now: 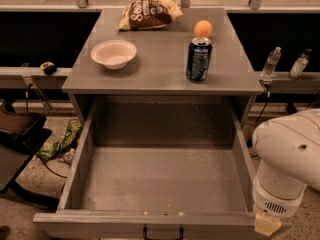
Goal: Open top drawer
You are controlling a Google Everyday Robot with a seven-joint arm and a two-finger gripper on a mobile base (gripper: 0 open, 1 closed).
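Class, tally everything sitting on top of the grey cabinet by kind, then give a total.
Chip bag: 1
Bowl: 1
Orange: 1
Soda can: 1
Total: 4
The top drawer below stands open; the tool is in view, at the end of the arm at lower right.

My gripper is in view, lower right. Far beyond it, leftward, I see a white round bowl (114, 54), a blue metal can (198, 60), a round orange fruit (202, 29) and a brown snack bag (147, 15).

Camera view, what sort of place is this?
Likely a robot test space set up as a snack station: grey cabinet, wide grey top drawer open, brown chip bag, blue soda can, white bowl. The gripper is in view, at the bottom of the white robot arm.
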